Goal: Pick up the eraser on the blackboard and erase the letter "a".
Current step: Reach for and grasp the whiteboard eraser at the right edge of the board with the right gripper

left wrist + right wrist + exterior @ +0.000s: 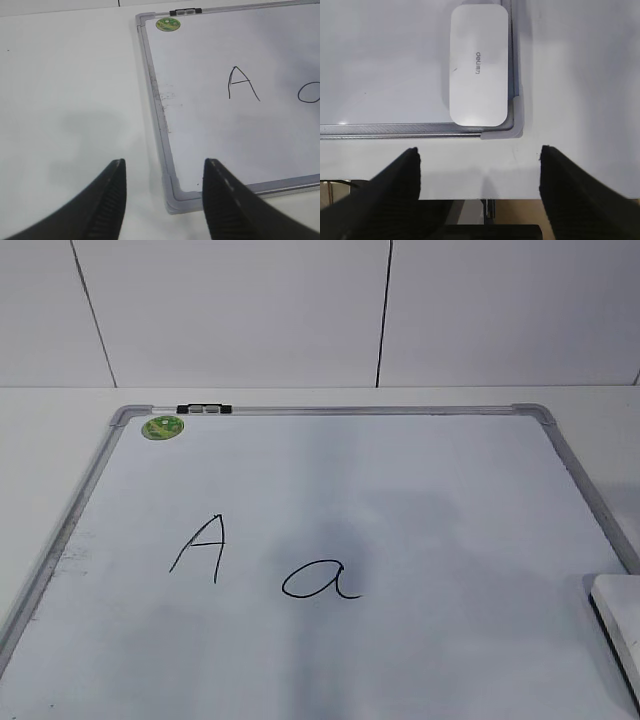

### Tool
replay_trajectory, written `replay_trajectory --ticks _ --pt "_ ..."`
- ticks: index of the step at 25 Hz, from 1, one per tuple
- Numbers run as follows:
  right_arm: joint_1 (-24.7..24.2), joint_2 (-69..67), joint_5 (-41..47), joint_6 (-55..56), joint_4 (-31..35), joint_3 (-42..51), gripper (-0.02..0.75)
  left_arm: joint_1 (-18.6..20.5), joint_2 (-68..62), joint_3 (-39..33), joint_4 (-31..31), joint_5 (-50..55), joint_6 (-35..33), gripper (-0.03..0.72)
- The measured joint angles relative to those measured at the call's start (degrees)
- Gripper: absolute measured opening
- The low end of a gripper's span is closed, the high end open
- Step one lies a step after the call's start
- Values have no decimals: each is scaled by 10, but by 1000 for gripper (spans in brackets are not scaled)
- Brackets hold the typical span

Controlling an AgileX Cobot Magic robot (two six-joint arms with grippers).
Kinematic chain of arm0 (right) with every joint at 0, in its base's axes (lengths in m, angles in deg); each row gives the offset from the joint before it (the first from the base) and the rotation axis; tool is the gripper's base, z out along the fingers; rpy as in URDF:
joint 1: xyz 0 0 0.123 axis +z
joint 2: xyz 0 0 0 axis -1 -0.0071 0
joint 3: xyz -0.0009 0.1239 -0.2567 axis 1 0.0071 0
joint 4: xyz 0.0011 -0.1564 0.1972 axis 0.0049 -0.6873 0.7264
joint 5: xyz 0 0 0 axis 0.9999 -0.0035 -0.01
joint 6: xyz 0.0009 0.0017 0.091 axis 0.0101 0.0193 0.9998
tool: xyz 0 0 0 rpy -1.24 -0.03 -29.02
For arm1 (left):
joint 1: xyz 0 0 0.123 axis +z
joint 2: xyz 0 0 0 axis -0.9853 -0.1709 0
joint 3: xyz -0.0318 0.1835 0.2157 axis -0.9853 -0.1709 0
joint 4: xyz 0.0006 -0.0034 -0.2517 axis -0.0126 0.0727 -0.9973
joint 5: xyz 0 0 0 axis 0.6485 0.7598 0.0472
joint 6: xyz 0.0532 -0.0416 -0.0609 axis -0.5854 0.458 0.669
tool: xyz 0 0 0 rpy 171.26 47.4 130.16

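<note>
The blackboard (400,490) is a white board with a silver frame lying flat on the table. The cursive letter "a" (321,580) is written in black near its middle, right of a capital "A" (200,548). The white eraser (478,65) lies on the board's near right corner; its edge shows in the exterior view (620,615). My right gripper (479,172) is open and empty, hovering over the table edge just short of that corner. My left gripper (164,182) is open and empty above the board's near left corner (175,200). Neither gripper shows in the exterior view.
A green round sticker (162,427) and a black clip (203,409) sit at the board's far left corner. White table (65,100) lies left of the board. The table's front edge (470,199) runs under my right gripper. A white tiled wall stands behind.
</note>
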Motion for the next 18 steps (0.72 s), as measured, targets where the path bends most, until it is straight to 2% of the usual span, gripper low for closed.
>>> replay_trajectory --ticks 9,18 --pt "0 -95 -1 0 3 -1 589 0 0 0 0 0 0 371" --pt "0 -122 -89 -3 4 -2 589 0 0 0 0 0 0 371"
